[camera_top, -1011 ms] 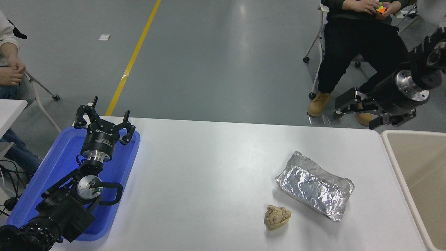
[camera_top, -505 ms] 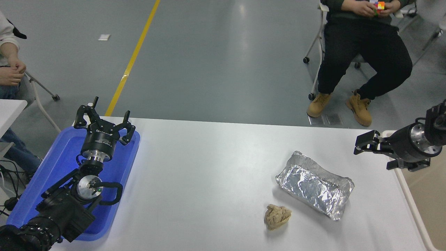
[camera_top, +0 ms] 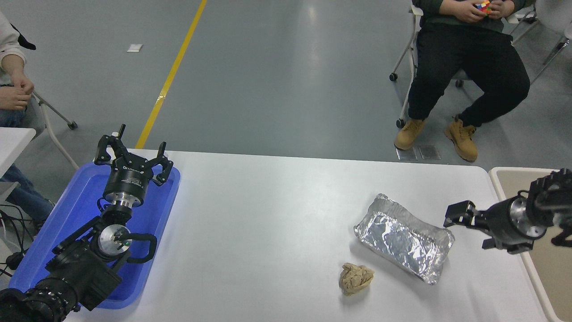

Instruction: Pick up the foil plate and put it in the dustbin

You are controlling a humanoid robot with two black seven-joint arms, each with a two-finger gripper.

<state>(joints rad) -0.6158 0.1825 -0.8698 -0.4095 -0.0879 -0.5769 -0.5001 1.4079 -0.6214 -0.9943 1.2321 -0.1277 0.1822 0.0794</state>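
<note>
Foil plate [camera_top: 404,238]: shiny crinkled silver foil, rectangular with rounded corners and a rolled rim, lying flat on the white surface [camera_top: 277,214] toward its right side, long axis running diagonally from upper left to lower right. Interior holds nothing visible. Crumpled tan paper wad [camera_top: 355,278] sits near its lower-left corner, apart from it.

Dustbin [camera_top: 500,179]: beige, thick cream rim, at the right edge beyond the surface; only part shows, interior bare where visible.

Right claw [camera_top: 467,226]: reaches in from the right above the bin's rim, pointing left, fingers spread apart, grasping nothing. The upper finger [camera_top: 459,213] hangs just beside the plate's right end; contact cannot be told.

Left claw [camera_top: 133,158]: parked at lower left over a flat blue tray [camera_top: 58,232], fingers splayed, released. Small white print on its body, too small to read. The tray shows no contents.

Two seated people beyond the far edge; one holds a multicoloured cube [camera_top: 482,6].
</note>
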